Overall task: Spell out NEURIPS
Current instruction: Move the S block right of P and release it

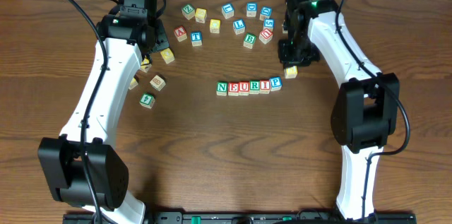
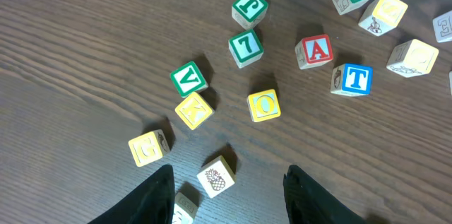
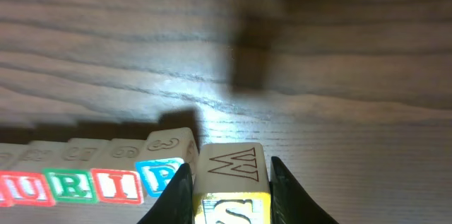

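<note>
Dark wood-grain table (image 1: 212,153), overhead view.
- Row of cubes (image 1: 247,86): reads N, E, U, R, I, P, at mid-table.
- Yellow S cube (image 1: 290,73): just beside the row's P end, set slightly behind its line, under the right gripper (image 1: 291,63).
- Right arm: reaches forward from the near edge, wrist bent down over the cube.
- Left arm: stretched forward on the left side. The left gripper (image 1: 150,53) is among loose cubes (image 1: 157,81), well apart from the row.

Left wrist view.
- Left gripper (image 2: 229,199): jaws apart, holding nothing.
- Pineapple cube (image 2: 216,177): lies roughly between the fingertips, apparently untouched.

Right wrist view.
- Right gripper (image 3: 229,196): fingers (image 3: 176,196) closed on both sides of the S cube (image 3: 233,174), S face on top.
- P cube (image 3: 161,174): just beside it to the left; whether they touch cannot be told.
</note>
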`<state>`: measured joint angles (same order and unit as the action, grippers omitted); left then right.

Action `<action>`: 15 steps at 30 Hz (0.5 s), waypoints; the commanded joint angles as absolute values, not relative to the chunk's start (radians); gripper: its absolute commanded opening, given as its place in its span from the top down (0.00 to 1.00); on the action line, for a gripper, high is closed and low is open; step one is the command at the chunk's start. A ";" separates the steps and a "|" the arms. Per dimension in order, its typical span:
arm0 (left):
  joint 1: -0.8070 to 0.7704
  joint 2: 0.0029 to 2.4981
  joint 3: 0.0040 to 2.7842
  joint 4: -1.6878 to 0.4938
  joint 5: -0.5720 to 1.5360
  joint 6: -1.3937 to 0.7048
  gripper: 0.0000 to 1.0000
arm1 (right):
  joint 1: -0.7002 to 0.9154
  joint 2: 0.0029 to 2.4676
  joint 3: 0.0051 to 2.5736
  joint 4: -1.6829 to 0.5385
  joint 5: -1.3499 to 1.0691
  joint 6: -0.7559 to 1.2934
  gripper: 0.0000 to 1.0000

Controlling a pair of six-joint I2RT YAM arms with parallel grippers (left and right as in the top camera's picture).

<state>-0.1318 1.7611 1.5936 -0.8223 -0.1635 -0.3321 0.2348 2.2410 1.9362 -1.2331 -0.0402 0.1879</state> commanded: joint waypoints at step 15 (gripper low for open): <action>-0.130 1.760 1.581 -0.822 -0.169 -0.315 0.51 | 0.253 2.228 1.836 -1.173 -0.044 0.170 0.77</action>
